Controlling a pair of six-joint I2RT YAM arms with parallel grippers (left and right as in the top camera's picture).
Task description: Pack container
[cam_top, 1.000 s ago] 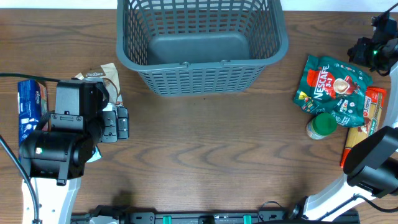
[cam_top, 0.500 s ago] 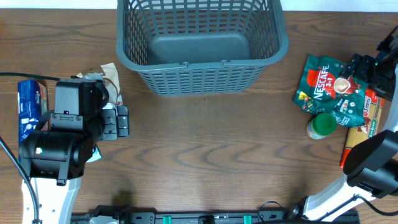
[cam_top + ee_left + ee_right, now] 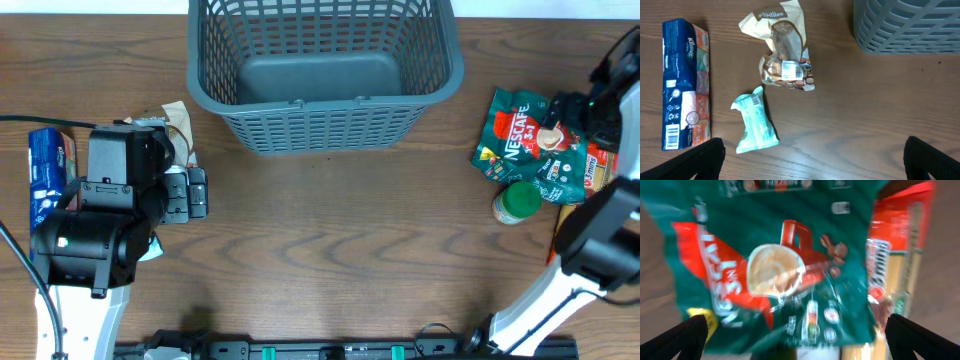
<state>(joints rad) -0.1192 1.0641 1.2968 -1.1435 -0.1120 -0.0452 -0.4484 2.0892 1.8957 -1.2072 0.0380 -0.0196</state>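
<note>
Wooden table [image 3: 350, 240], seen from above and from both wrists. Basket [image 3: 320, 125]: dark grey with lattice walls, standing at the far middle of the table, its far rim cut by the frame. One near corner shows at the upper right of the left wrist view.

Left gripper [image 3: 190, 195]: hovers over the left part of the table, well apart from the basket, jaws spread wide and holding nothing. Its fingers [image 3: 700, 157] appear only as dark tips at the lower corners of the wrist view. Three items lie on the table before it, apart from one another:
- a blue tissue pack [image 3: 684, 82], lying flat at far left;
- a crumpled brown bag [image 3: 785, 55], nearest the basket;
- a small teal packet [image 3: 755, 122], between the two and nearer the camera.

Right gripper [image 3: 585, 105]: at the right edge of the table, above a green coffee bag [image 3: 530, 140], jaws spread with nothing between them. Whether it touches the bag cannot be told. The right wrist view is blurred; the coffee bag fills it, with dark fingers [image 3: 680, 335] at the lower corners.

Green-lidded jar [image 3: 517, 203]: touching the coffee bag's near edge. Red-and-orange pasta pack [image 3: 578, 205]: partly under the bag's right side and partly hidden by the right arm [image 3: 600, 250]. All right-side items lie well apart from the basket.
</note>
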